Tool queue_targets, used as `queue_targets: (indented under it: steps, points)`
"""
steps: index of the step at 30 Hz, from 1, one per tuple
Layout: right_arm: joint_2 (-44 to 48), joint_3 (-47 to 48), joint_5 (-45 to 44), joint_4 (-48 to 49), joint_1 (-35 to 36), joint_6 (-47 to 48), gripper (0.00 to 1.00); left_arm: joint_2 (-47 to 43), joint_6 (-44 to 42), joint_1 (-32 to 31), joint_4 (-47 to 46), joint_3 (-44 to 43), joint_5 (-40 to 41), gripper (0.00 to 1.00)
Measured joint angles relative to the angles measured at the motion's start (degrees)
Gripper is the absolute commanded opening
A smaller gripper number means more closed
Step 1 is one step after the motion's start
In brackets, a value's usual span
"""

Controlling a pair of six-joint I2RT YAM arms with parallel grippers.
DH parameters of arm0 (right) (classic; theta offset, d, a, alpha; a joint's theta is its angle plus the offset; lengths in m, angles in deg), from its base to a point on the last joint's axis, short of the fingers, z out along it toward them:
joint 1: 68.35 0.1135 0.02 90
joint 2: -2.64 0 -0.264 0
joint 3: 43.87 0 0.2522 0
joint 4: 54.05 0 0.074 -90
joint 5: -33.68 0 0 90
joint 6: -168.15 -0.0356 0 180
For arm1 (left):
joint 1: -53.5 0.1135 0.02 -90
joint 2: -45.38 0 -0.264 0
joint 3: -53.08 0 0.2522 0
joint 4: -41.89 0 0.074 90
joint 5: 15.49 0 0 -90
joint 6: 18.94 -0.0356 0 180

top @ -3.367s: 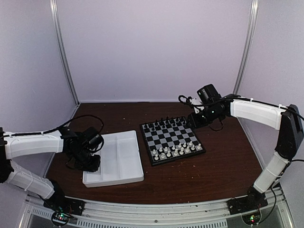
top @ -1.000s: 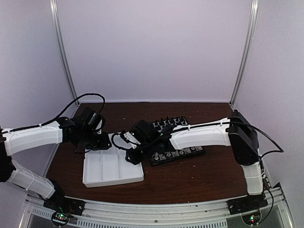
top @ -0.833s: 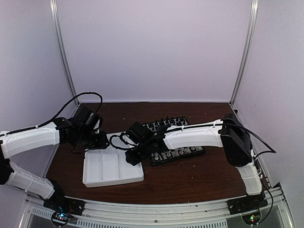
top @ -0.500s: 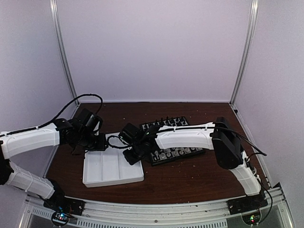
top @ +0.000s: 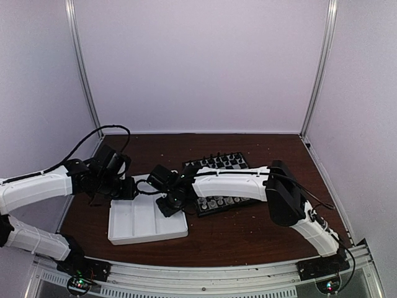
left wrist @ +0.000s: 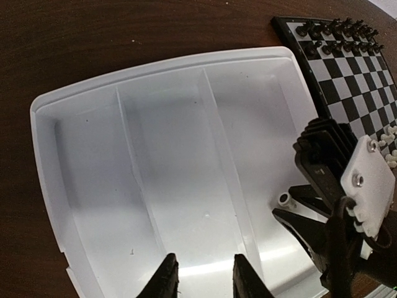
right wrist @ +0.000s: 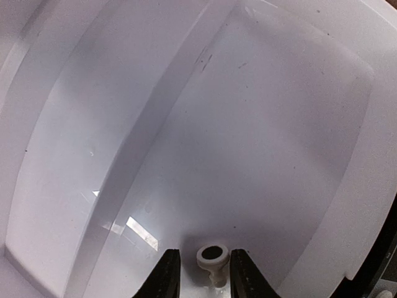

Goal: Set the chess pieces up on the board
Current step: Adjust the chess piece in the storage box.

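One white chess piece lies on its side in the right compartment of the white tray. My right gripper is down in that compartment, open, one finger on each side of the piece with a thin gap on both sides. In the left wrist view the same piece lies at the right gripper's fingertips. My left gripper hangs open over the tray's middle compartment, holding nothing. The board lies right of the tray, with white chess pieces along its near rows.
Black chessmen stand on the board's far rows. The right arm stretches low across the board. The tray's dividers split it into three long compartments. Bare brown table lies in front.
The right arm swung from the board's far right corner across to the tray and lowered its gripper round the lying piece. The left gripper moved to the tray's far side.
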Motion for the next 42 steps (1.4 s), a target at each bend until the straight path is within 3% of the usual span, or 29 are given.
queue_targets:
  steps: [3,8,15,21,30,42]
  points:
    - [-1.5,1.9,0.0,-1.0,0.1,-0.3,0.13,-0.8,0.0,0.0,0.0,1.0,0.0,0.31]
    - [-1.8,2.2,-0.2,-1.6,0.1,-1.1,0.03,-2.8,-0.5,0.0,0.3,2.3,0.4,0.31]
    - [1.3,-3.3,2.1,1.5,0.1,2.2,0.15,-5.1,-1.6,0.0,0.6,2.7,1.4,0.32]
    - [9.0,-14.1,8.0,5.7,0.2,7.2,0.16,-5.8,-2.7,0.0,0.7,3.2,1.3,0.32]
    - [10.6,-16.0,10.2,6.6,0.2,17.2,0.13,-5.8,-4.5,0.0,0.5,3.2,-0.5,0.32]
    - [22.1,-27.6,9.5,15.4,0.1,22.0,0.15,-5.8,-1.6,2.7,-5.1,6.0,-12.1,0.32]
